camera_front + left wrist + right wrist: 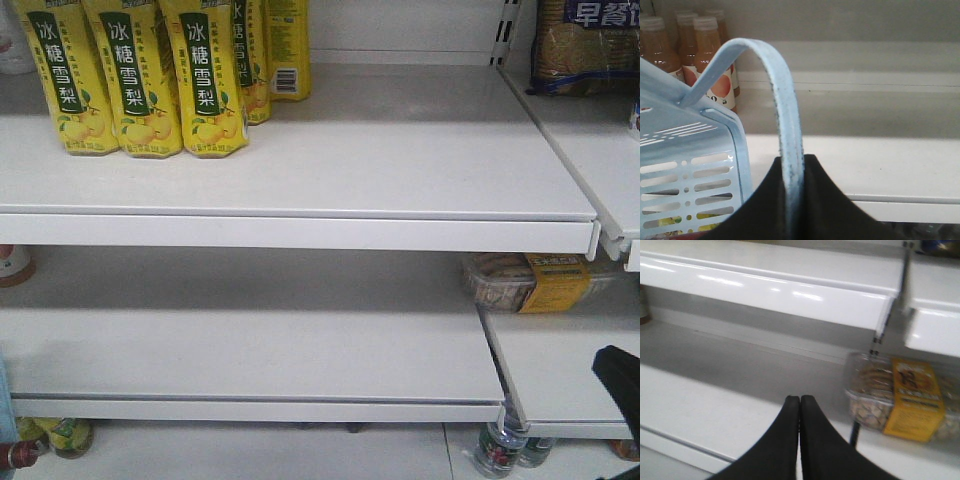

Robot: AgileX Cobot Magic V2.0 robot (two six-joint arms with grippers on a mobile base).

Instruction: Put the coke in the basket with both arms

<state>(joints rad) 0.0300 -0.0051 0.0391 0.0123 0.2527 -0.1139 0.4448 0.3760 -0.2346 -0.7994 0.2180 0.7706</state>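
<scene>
The left gripper (792,200) clamps the light blue slotted plastic basket (685,170) by its handle; the right gripper (800,410) is closed, empty. The coke lies in the basket; the basket should hang level.

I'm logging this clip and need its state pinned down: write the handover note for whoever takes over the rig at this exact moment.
Left claw: shut on the basket handle, the loop running up between its fingers; the light blue basket hangs to its left.
Right claw: shut, holding nothing, pointed at the middle shelf near a snack pack with a yellow label.
Coke: lying in the basket; yellow pear-drink bottles on the upper shelf and orange juice bottles behind the basket.
Done: basket is gripped, coke is in it.
Left: nothing more to place.
</scene>
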